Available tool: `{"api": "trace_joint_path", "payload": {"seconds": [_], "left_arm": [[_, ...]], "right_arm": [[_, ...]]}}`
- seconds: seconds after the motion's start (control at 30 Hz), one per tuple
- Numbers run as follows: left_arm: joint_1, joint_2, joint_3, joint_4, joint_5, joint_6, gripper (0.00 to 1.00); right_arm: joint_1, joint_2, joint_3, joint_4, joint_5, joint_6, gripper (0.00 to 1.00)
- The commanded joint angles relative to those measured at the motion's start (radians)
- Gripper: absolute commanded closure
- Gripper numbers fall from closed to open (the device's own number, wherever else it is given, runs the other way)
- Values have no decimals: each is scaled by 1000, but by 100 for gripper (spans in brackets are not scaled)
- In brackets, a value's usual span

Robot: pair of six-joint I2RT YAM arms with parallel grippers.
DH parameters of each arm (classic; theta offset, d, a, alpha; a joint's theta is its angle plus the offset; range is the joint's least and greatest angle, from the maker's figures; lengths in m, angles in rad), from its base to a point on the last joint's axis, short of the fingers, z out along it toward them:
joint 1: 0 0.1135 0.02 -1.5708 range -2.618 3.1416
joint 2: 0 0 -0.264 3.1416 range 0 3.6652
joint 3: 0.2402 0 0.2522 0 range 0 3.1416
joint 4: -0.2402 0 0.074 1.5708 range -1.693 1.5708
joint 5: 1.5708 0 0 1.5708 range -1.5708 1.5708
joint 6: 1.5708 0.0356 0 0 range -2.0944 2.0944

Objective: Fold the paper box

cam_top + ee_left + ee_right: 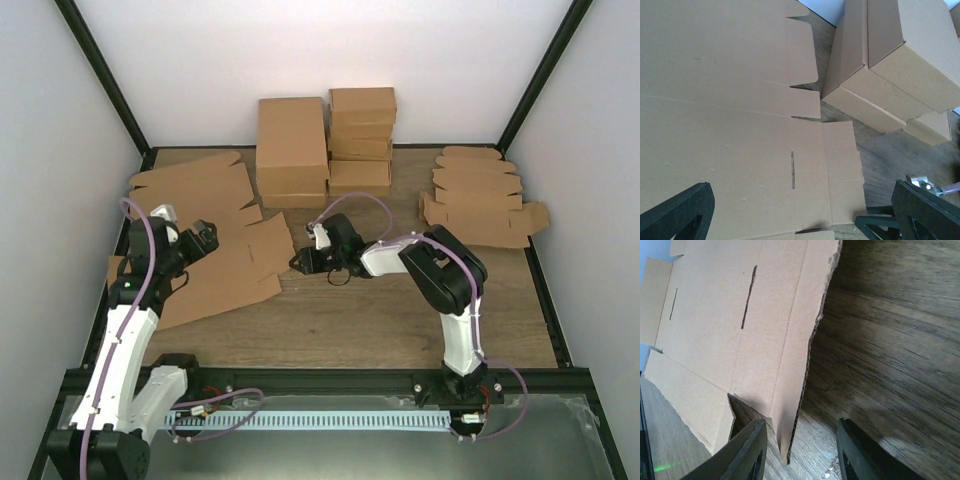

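Note:
The paper box [225, 268] lies unfolded on the table's left half, a large flat brown sheet with creases, slots and side flaps. My left gripper [204, 238] hovers above its middle, jaws wide open; in the left wrist view the sheet [740, 125] fills the frame between the gripper's [802, 217] spread fingers [680, 212]. My right gripper [298, 263] is at the sheet's right edge. In the right wrist view that edge flap [800, 365] is raised off the wood and stands between the gripper's [800, 432] fingers; the right finger [855, 450] is still apart from it.
Folded brown boxes [292, 150] are stacked at the back centre, with a taller pile [361, 140] beside them. Smaller flat blanks with rounded tabs [478, 195] lie at the back right. Black frame posts [100, 60] flank the table.

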Motion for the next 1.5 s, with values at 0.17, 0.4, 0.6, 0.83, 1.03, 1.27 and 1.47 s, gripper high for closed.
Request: {"api": "trace_joint_path", "payload": {"seconds": [0.17,0.4,0.6,0.83,1.03,1.27,1.47], "left_arm": [[4,-17,14,7,-9,28,0],[4,-21,3,9,-3,25,0],[5,-32,24,-18,-25,28,0],[4,-119,57,-30,-45,13,0],[5,-161,129,-65,-66,21,0],[5,-195,168,-83,-90,32,0],[5,-199,169,-79,-77,37,0]], "right_arm": [[28,18,42,1,46,16,72],[42,2,68,-27,79,-18,99],[89,-107,38,-46,180,-135,99],[136,-226,52,-120,271,-266,99],[148,-340,64,-183,302,-382,99],[148,-468,32,-221,315,-441,99],[148,-553,29,-279,373,-502,99]]}}
